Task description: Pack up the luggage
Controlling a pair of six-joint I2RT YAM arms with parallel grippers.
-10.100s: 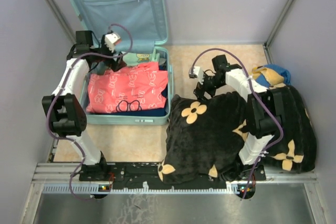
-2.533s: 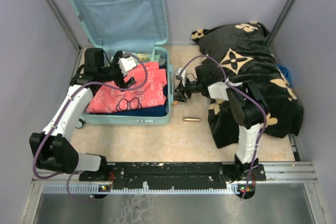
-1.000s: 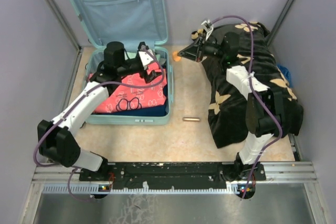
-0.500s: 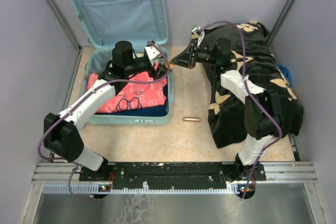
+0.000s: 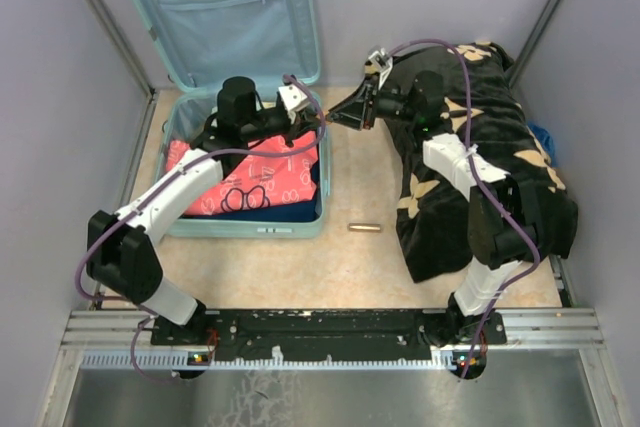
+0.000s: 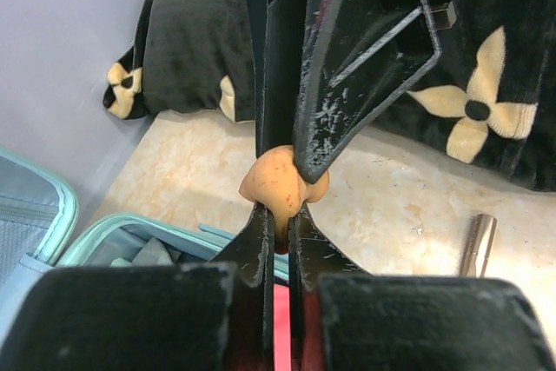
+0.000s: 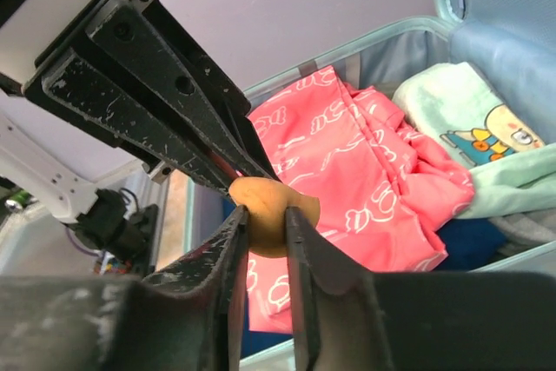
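Observation:
The luggage (image 5: pixel 240 230) lies open on the floor at the left, its lid (image 5: pixel 230 7) leaning against the back wall. My two grippers meet tip to tip above its right rim. Between them is a small soft orange lump (image 5: pixel 327 119). My left gripper (image 6: pixel 276 215) is shut on the lump (image 6: pixel 276 187) from the suitcase side. My right gripper (image 7: pixel 265 219) comes from the blanket side, and both its fingers still press on the lump (image 7: pixel 271 215). The left arm's fingers (image 7: pixel 174 93) cross just behind it.
Pink printed cloth (image 5: pixel 245 177) fills the suitcase, with a pale green cartoon cloth (image 7: pixel 469 119) behind it. A black blanket with tan flowers (image 5: pixel 480 157) is heaped at the right. A small brass tube (image 5: pixel 364 228) lies on the floor between them.
My left gripper swung right across the suitcase to the right gripper's tip and closed on the orange lump. The right gripper came a little left and up to meet it.

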